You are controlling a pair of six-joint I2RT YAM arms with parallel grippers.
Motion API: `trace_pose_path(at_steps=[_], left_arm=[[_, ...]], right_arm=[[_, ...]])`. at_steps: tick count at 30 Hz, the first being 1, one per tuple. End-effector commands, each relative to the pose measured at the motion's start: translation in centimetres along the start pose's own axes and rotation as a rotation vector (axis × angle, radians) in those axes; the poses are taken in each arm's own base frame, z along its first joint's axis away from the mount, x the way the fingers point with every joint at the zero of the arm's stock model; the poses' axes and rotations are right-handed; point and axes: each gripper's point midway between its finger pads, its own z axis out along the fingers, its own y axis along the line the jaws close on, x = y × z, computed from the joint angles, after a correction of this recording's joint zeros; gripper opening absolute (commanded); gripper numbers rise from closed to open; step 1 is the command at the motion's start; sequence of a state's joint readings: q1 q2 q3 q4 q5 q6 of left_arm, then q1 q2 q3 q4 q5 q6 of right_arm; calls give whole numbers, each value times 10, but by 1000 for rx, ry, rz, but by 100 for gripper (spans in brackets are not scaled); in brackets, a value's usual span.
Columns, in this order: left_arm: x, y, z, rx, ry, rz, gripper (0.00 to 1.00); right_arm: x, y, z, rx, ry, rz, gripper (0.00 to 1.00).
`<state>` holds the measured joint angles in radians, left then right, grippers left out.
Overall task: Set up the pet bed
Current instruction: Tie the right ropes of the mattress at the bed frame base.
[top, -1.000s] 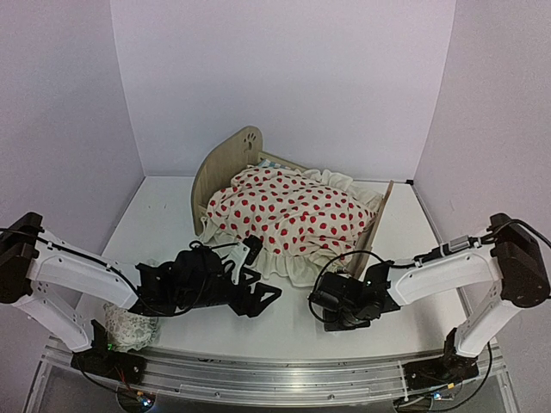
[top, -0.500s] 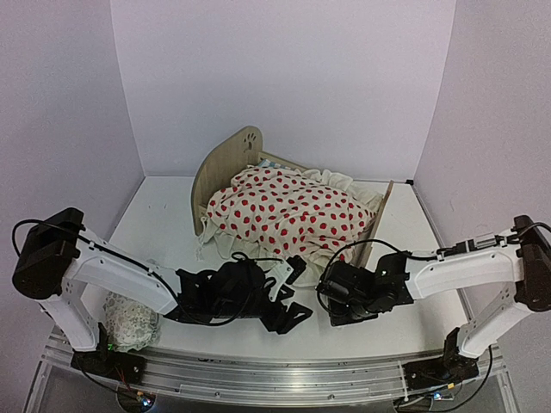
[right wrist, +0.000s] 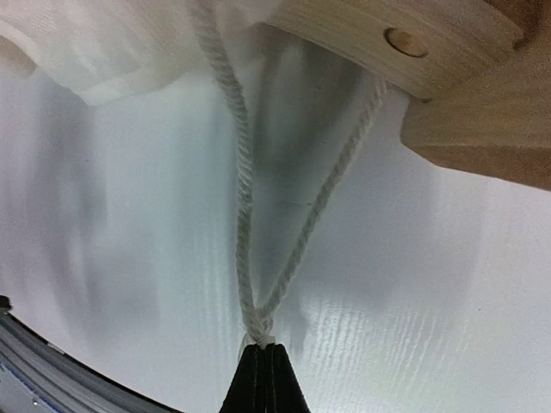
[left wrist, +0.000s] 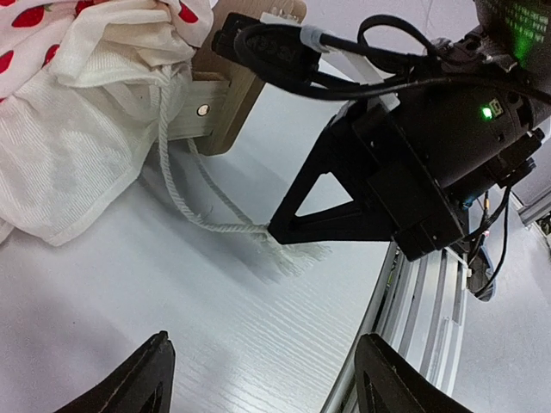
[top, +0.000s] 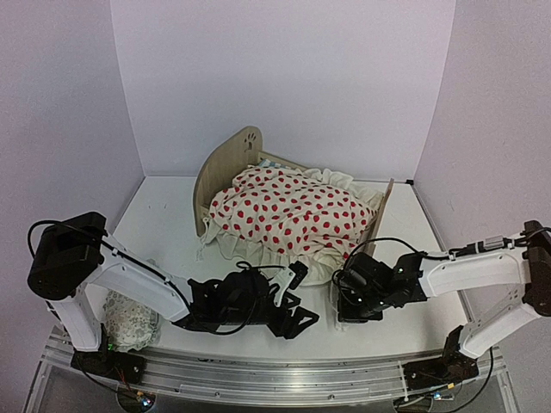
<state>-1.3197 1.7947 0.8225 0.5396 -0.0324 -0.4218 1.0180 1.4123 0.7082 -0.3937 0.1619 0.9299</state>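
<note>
The pet bed stands at the back middle, its rounded plywood headboard on the left and its lower footboard on the right. The cream red-dotted blanket covers it and hides the mattress. My right gripper is shut on the knotted end of a white cord that hangs from the blanket beside the footboard corner, low over the table. My left gripper is open and empty just left of it, facing the cord and the right gripper.
A pale lacy patterned piece lies at the front left by the left arm's base. The metal rail runs along the table's near edge. White walls close off the back and sides.
My left gripper has swept right along the front of the table. My right gripper has stayed nearly in place, holding the cord.
</note>
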Motion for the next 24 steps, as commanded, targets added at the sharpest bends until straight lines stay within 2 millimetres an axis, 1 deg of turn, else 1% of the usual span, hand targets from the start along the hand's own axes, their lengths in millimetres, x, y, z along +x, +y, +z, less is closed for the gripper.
trace_pose_path(at_steps=[1, 4, 8, 15, 17, 18, 20, 24], left_arm=[[-15, -15, -3, 87, -97, -68, 73], [-19, -15, -5, 103, -141, -94, 72], [-12, -10, 4, 80, -121, -100, 70], [-6, 1, 20, 62, -125, -164, 66], [-4, 11, 21, 61, -133, -243, 64], [-7, 18, 19, 70, -148, -289, 63], [-2, 25, 18, 109, -141, -364, 62], [-9, 17, 21, 183, -136, -339, 65]], right_arm=[[-9, 31, -9, -136, 9, 40, 0], [-15, 44, -13, -168, 10, 35, 0], [-21, 52, -16, -183, 0, 24, 0], [-30, 48, -18, -181, -23, 39, 0], [-32, 47, -20, -183, -28, 38, 0], [-33, 46, -20, -183, -29, 39, 0], [-33, 45, -21, -182, -33, 42, 0], [-34, 43, -21, -181, -36, 46, 0]])
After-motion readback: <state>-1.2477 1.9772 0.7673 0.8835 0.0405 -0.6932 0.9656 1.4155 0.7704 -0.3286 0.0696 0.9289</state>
